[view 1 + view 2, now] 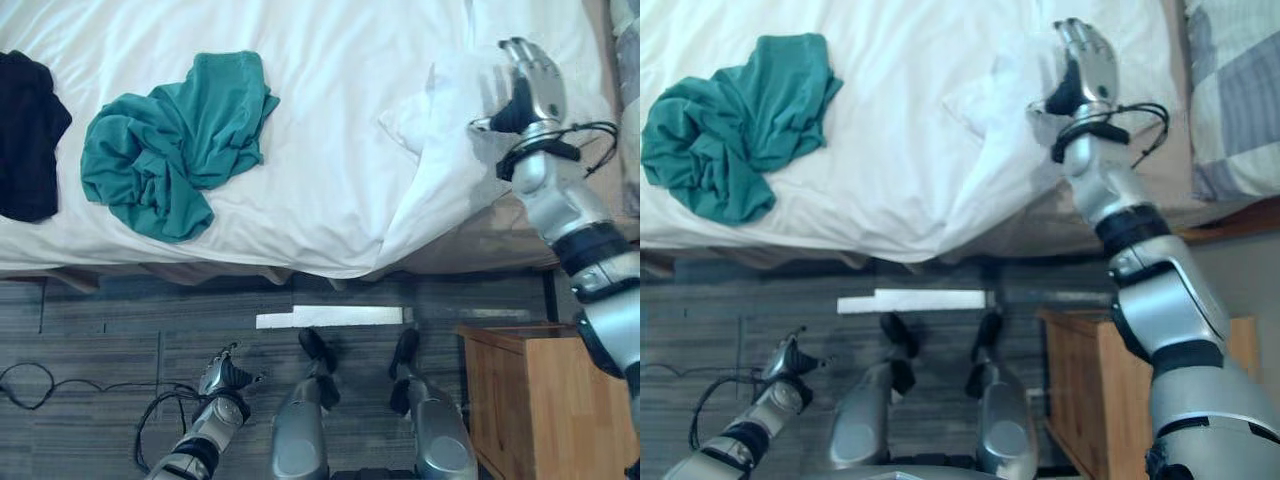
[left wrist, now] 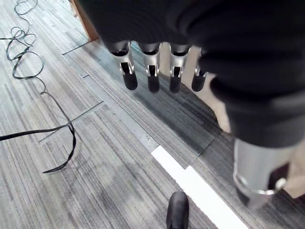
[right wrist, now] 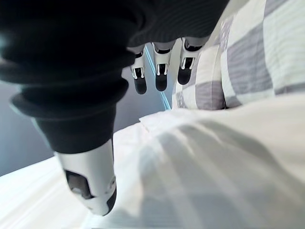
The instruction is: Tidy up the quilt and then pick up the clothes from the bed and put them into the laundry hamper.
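Observation:
The white quilt [image 1: 340, 160] covers the bed, and its right corner [image 1: 430, 130] is folded back in a bunched flap. My right hand [image 1: 535, 85] hovers open over that flap, fingers straight and holding nothing; in the right wrist view its thumb [image 3: 90, 181] hangs just above the white cloth. A crumpled teal garment [image 1: 170, 145] lies on the quilt left of centre. A black garment [image 1: 25, 130] lies at the bed's far left. My left hand [image 1: 225, 378] hangs low over the floor in front of the bed, open, with its fingers [image 2: 150, 71] straight.
A wooden nightstand [image 1: 540, 400] stands on the floor at the lower right, beside the bed. A grey-and-white checked pillow [image 1: 1235, 90] lies at the bed's right end. Bare mattress side [image 1: 480, 240] shows under the folded corner. A white strip [image 1: 330, 316] lies on the floor.

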Motion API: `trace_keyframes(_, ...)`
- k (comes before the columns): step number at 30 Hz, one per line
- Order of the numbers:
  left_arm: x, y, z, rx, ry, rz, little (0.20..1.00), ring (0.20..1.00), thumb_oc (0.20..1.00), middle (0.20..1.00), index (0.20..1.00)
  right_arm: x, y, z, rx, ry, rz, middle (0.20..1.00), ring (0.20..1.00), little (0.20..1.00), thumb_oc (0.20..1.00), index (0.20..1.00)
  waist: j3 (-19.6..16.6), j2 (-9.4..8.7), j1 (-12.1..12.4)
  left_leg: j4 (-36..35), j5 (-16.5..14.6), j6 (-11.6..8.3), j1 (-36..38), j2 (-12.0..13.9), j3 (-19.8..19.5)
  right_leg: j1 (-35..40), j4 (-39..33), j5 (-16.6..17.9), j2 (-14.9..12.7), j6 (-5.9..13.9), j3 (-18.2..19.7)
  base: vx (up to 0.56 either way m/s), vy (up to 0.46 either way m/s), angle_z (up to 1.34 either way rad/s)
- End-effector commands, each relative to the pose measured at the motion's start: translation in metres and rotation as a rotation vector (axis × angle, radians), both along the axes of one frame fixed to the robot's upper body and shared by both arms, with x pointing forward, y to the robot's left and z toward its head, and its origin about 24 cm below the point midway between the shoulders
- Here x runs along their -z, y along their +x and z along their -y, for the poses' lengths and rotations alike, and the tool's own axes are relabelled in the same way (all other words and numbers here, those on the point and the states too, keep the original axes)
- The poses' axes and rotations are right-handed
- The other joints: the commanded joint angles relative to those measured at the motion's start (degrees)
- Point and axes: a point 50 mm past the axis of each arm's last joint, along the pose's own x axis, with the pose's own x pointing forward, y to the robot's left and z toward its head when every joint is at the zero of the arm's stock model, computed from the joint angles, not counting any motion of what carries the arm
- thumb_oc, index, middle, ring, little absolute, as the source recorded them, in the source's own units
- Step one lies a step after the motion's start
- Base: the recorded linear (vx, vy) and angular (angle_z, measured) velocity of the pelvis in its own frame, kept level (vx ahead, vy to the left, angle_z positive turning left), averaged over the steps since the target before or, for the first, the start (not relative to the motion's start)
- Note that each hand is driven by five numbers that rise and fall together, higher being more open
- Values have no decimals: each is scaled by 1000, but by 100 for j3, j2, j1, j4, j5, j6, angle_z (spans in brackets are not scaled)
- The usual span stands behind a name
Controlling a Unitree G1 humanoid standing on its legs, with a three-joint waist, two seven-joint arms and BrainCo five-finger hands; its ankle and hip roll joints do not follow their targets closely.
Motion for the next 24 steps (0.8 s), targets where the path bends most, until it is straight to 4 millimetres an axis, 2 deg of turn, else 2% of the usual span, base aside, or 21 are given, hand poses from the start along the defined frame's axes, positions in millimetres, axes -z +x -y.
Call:
trace_keyframes(1,-2,-3,-9,27,60,-1,1000,1000,1000,1000,1000,-40,-2,-3,16,-25,109,1000,1000,1000,1000,1000,30,-68,147,452,-717,-910,164,763,-274,-158,340,-1012,-367,456,265,0,0,0)
trace_keyframes(2,-6,5,-6,39,59,24,1000,1000,1000,1000,1000,-39,3,-8,19,-37,79,862,862,862,862,862,153,-22,203,518,-676,-936,25,814,-322,-291,528,-1050,-393,452,212,-22,-33,3)
trace_keyframes(3,-7,7,-7,41,65,34,1000,1000,1000,1000,1000,-36,5,-9,20,-42,60,379,379,379,379,379,205,-13,231,550,-660,-948,-31,850,-338,-351,642,-1064,-417,451,188,-13,-48,10)
trace_keyframes(4,-9,9,-7,43,67,40,1000,1000,1000,1000,1000,-31,7,-10,21,-53,33,200,200,200,200,200,207,-4,245,583,-656,-953,-103,875,-372,-408,728,-1095,-439,442,159,-1,-46,14)
trace_keyframes(6,-11,12,-8,39,66,51,1000,1000,1000,1000,1000,-21,9,-7,29,-63,-11,200,200,200,200,200,207,6,244,656,-652,-974,-157,920,-411,-443,849,-1133,-474,442,91,25,-31,21)
trace_keyframes(9,-13,15,-7,23,58,62,1000,1000,1000,1000,1000,10,9,0,19,-30,-81,200,200,200,200,200,167,-23,200,641,-705,-983,64,922,-466,-234,804,-1176,-464,422,48,42,5,19)
trace_keyframes(10,-13,15,-7,24,59,60,1000,1000,1000,1000,1000,11,9,0,19,-29,-83,200,200,200,200,200,165,-25,203,637,-704,-983,72,920,-466,-225,799,-1175,-464,423,47,34,24,13)
trace_keyframes(12,-9,11,-8,10,61,39,1000,1000,1000,1000,1000,42,5,3,-2,-1,-136,200,200,200,200,200,30,-75,145,557,-760,-965,263,877,-490,-68,716,-1180,-436,417,69,66,41,9)
trace_keyframes(13,-6,5,-9,-7,59,13,1000,1000,1000,1000,1000,71,-3,13,-6,38,-187,200,200,200,200,200,-124,-118,75,470,-818,-940,462,809,-507,97,632,-1182,-402,416,95,113,48,4)
trace_keyframes(14,-2,0,-9,-16,58,-8,1000,1000,1000,1000,1000,92,-10,21,1,84,-222,200,200,200,200,200,-221,-147,23,406,-849,-927,589,774,-516,221,556,-1174,-394,424,102,128,51,4)
trace_keyframes(15,2,-5,-8,-22,53,-30,1000,1000,1000,1000,1000,115,-19,29,17,139,-266,404,404,404,404,404,-311,-169,-17,341,-872,-908,705,727,-539,333,477,-1163,-376,433,110,79,27,4)
trace_keyframes(16,2,-6,-8,-20,55,-34,1000,1000,1000,1000,1000,117,-20,30,19,141,-269,555,555,555,555,555,-323,-175,-3,329,-870,-907,721,721,-538,350,465,-1159,-376,436,107,91,32,5)
trace_keyframes(17,7,-12,-6,-26,49,-57,1000,1000,1000,1000,1000,140,-30,36,32,195,-313,1000,1000,1000,1000,1000,-417,-197,-45,238,-894,-889,848,658,-554,461,379,-1150,-356,445,124,116,65,-2)
trace_keyframes(18,13,-21,-3,-40,30,-95,1000,1000,1000,1000,1000,187,-53,46,67,327,-409,1000,1000,1000,1000,1000,-577,-225,-161,70,-913,-858,1069,566,-586,653,227,-1106,-333,474,152,162,83,-1)
trace_keyframes(19,18,-27,-1,-46,20,-121,1000,1000,1000,1000,1000,208,-67,52,91,398,-450,1000,1000,1000,1000,1000,-678,-251,-206,-34,-919,-834,1188,505,-595,755,145,-1081,-321,493,165,145,94,-2)
trace_keyframes(21,23,-37,0,-70,7,-155,1000,1000,1000,1000,1000,235,-91,67,159,497,-482,1000,1000,1000,1000,1000,-844,-298,-324,-208,-919,-795,1389,420,-570,900,25,-1031,-312,526,203,94,70,-5)
trace_keyframes(22,24,-38,0,-68,8,-158,1000,1000,1000,1000,1000,236,-92,67,161,497,-485,1000,1000,1000,1000,1000,-855,-300,-313,-224,-914,-793,1403,413,-567,911,16,-1027,-314,529,203,75,66,-15)
trace_keyframes(23,26,-43,0,-84,-2,-173,1000,1000,1000,1000,1000,250,-107,71,186,528,-512,1000,1000,1000,1000,1000,-935,-322,-383,-291,-914,-775,1488,385,-560,976,-42,-1010,-298,542,222,106,88,-13)
trace_keyframes(24,30,-49,2,-107,-16,-196,1000,1000,1000,1000,1000,276,-133,79,251,589,-571,1000,1000,1000,1000,1000,-1074,-344,-494,-394,-940,-742,1608,335,-539,1050,-117,-1002,-283,561,265,128,112,-5)
